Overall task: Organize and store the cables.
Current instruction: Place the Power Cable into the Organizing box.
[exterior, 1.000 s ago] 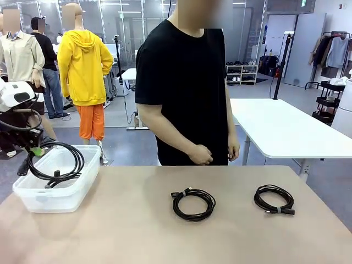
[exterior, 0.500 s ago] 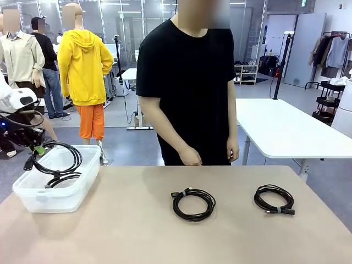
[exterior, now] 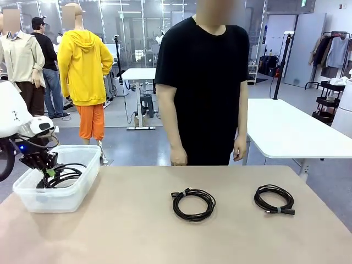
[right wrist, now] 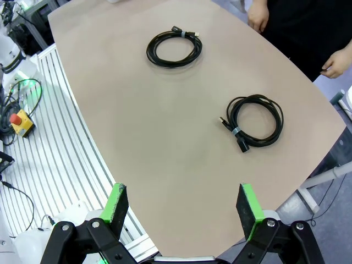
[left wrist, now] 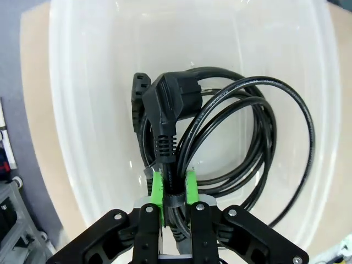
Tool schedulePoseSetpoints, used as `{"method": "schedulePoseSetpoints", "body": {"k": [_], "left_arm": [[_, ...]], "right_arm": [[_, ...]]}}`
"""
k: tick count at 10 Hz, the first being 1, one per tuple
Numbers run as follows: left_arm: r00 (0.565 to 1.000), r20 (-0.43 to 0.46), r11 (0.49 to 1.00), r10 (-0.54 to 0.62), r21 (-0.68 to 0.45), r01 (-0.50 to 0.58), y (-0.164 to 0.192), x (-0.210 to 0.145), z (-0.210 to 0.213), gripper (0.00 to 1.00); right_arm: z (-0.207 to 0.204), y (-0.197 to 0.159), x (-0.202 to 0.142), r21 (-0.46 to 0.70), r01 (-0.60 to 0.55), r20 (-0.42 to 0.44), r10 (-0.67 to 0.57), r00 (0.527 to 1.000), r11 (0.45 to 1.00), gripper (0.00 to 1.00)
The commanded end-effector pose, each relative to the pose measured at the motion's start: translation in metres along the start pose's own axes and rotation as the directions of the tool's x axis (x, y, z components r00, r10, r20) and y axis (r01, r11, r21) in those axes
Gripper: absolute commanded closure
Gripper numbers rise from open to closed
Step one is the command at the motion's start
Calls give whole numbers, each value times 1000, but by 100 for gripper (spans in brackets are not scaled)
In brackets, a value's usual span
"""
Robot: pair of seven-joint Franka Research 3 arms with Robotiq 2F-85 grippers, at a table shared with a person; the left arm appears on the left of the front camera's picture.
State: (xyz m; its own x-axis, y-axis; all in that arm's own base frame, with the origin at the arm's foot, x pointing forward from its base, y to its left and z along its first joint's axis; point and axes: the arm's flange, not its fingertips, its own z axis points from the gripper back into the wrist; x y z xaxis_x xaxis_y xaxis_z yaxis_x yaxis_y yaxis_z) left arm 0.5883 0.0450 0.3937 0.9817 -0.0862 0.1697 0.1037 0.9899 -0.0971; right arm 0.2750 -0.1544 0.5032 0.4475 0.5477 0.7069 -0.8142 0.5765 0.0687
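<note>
Our left gripper (left wrist: 171, 187), closed on the thick cable (left wrist: 265, 137) just behind its chunky plug (left wrist: 170, 102), holds it inside the clear bin (exterior: 66, 198) at left for storage, while two more coils (exterior: 187, 192) (exterior: 278, 209) lie on the surface (exterior: 137, 236), middle and right, and our right gripper (right wrist: 181, 201) hangs open and empty.

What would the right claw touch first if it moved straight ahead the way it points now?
The right claw would probably meet bare table, left of the nearer cable in its view; depth is unclear.
</note>
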Motion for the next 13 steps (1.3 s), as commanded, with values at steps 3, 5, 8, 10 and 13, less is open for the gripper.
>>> {"method": "schedulePoseSetpoints", "body": {"k": [3, 5, 8, 10, 13], "left_arm": [[1000, -28, 1000, -13, 13, 13, -2, 6, 8, 54], [999, -32, 999, -42, 8, 42, -6, 0, 17, 25], [996, -6, 996, -87, 22, 87, -10, -12, 28, 0], [990, 42, 991, -131, 43, 130, -15, -28, 41, 2], [994, 21, 994, -105, 30, 104, -18, -20, 43, 0]], "right_arm": [[2, -1, 0, 6, -18, 13, 18, 1000, 1000, 0], [2, -1, 0, 6, -18, 13, 18, 1000, 1000, 0], [2, -1, 0, 6, -18, 13, 18, 1000, 1000, 0], [2, -1, 0, 6, -18, 13, 18, 1000, 1000, 0], [2, -1, 0, 6, -18, 13, 18, 1000, 1000, 0]]}}
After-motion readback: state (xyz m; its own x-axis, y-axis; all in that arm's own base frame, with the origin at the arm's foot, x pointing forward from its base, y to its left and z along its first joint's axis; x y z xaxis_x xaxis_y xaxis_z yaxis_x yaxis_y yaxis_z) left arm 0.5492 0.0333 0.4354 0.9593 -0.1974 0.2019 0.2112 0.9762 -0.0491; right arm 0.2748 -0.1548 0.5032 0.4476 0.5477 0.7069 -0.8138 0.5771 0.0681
